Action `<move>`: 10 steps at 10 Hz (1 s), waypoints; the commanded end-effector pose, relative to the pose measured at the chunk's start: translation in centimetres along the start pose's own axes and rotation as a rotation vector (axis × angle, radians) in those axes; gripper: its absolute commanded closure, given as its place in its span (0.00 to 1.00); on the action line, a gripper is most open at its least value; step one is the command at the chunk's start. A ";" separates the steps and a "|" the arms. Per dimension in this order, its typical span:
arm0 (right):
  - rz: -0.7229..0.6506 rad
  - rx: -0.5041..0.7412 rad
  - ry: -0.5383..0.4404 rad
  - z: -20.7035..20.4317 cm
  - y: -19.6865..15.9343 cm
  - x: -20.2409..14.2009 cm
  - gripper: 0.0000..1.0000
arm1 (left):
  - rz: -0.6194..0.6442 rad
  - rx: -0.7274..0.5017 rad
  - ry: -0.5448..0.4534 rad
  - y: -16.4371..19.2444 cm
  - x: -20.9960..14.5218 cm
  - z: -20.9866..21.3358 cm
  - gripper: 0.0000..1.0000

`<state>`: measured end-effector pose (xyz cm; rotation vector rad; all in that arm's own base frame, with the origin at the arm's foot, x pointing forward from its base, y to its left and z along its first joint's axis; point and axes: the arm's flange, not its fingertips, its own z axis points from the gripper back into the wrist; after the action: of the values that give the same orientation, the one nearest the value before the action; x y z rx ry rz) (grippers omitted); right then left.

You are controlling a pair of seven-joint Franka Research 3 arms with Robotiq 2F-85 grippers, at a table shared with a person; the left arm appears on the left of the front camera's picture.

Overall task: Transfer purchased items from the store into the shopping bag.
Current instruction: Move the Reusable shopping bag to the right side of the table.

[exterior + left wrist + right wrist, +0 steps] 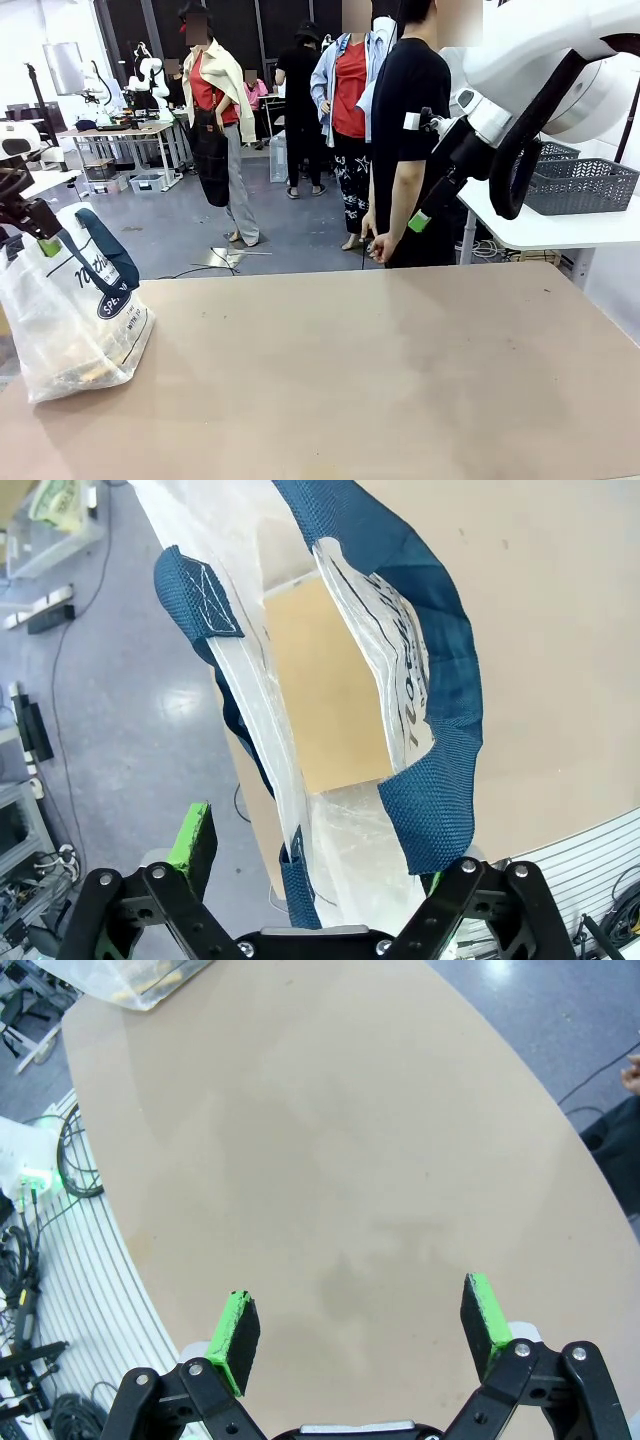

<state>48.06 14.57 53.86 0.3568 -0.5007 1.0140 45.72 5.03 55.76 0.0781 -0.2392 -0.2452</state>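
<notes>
The shopping bag (75, 310), translucent with navy strap handles and navy print, stands at the table's left edge. My left gripper (38, 232) hovers just above its near handle. In the left wrist view I look down into the bag's open mouth (330, 680), and the left gripper (315, 855) is open with its green pads wide on either side of the bag's near end. My right gripper (424, 212) hangs high over the far right, open and empty (360, 1325), above bare tabletop. The bag (140, 980) shows something yellowish inside. The purchased items are otherwise out of view.
A person in a black T-shirt (405, 140) stands at the far edge, one hand (378, 246) low by the table. Two dark grey lattice baskets (580, 185) sit on a white side table (540, 232) at the back right; I cannot tell if either is the store.
</notes>
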 end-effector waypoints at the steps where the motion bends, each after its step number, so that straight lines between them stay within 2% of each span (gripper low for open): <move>1: -0.016 0.001 0.001 0.0 0.1 0.3 0.00 | 0.001 0.000 0.000 0.0 0.0 0.0 0.00; 3: -0.016 0.001 0.001 0.0 0.1 0.3 0.00 | -0.107 -0.126 -0.056 -0.2 0.6 2.3 0.00; 5: -0.016 0.001 0.001 0.0 0.1 0.3 0.00 | -0.202 -0.166 -0.086 -1.2 1.7 3.7 0.00; 7: -0.016 0.001 0.001 0.0 0.1 0.3 0.00 | -0.426 -0.275 -0.173 -2.1 2.5 4.7 0.00; 8: -0.016 0.001 0.001 0.0 0.1 0.3 0.00 | -0.529 -0.313 -0.234 -3.0 2.7 5.4 0.00; 10: -0.016 0.001 0.001 0.0 0.1 0.3 0.00 | -0.721 -0.374 -0.419 -4.7 2.2 6.6 0.00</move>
<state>48.06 14.58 53.85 0.3569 -0.5005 1.0142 45.66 -1.20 62.53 -0.1755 -0.5019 -0.9287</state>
